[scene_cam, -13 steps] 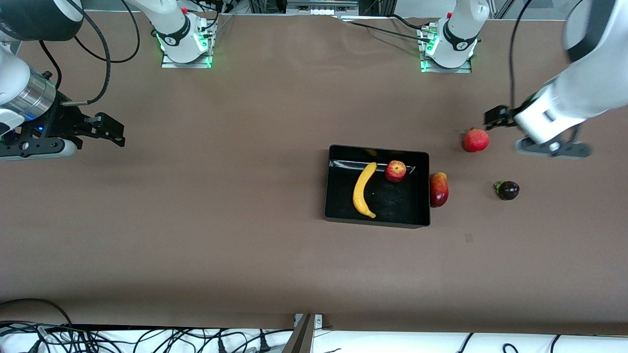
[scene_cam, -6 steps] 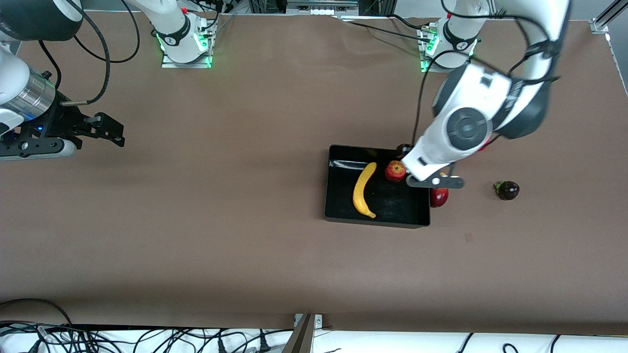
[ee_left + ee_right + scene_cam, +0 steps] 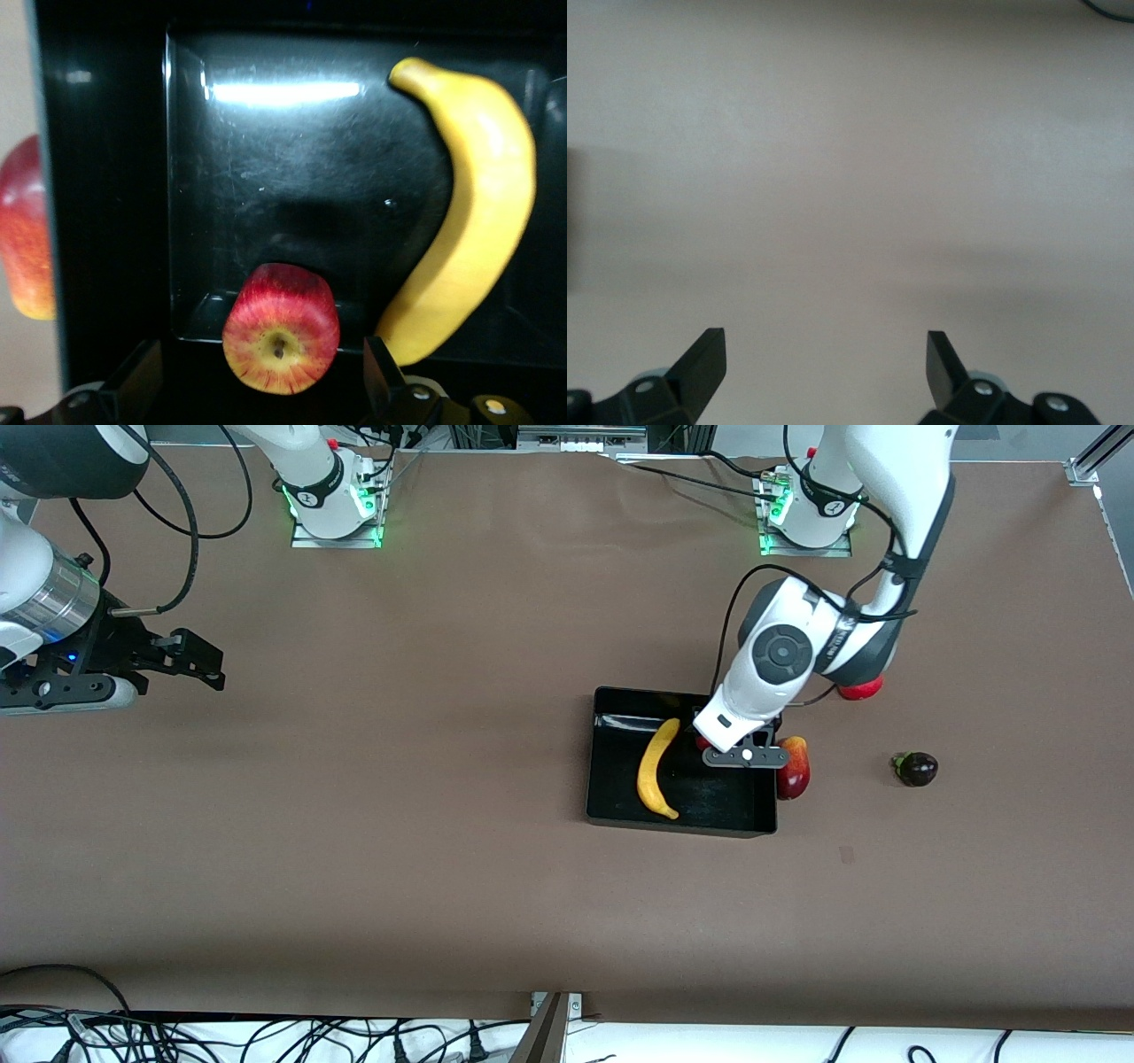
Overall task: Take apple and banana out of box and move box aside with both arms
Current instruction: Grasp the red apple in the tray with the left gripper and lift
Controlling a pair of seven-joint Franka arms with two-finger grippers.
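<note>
The black box (image 3: 678, 825) sits on the table, toward the left arm's end. The yellow banana (image 3: 656, 769) lies in it. My left gripper (image 3: 716, 737) is over the box's corner nearest the left arm's base and hides nearly all of the red apple there. In the left wrist view the apple (image 3: 280, 328) sits below and between my left gripper's (image 3: 261, 354) open fingers, stem end up, with gaps on both sides. The banana (image 3: 478, 204) and the box wall (image 3: 106, 177) also show there. My right gripper (image 3: 205, 662) waits open over bare table at the right arm's end, and it shows empty in the right wrist view (image 3: 824, 341).
A red and yellow mango-like fruit (image 3: 793, 767) lies against the box's outer wall on the left arm's side; it also shows in the left wrist view (image 3: 25, 230). A red round fruit (image 3: 864, 688) is partly hidden by the left arm. A dark purple fruit (image 3: 916, 768) lies nearer the table's end.
My left arm has swung in from the left arm's end of the table and come down over the box, with its gripper above the apple. The right arm has not moved.
</note>
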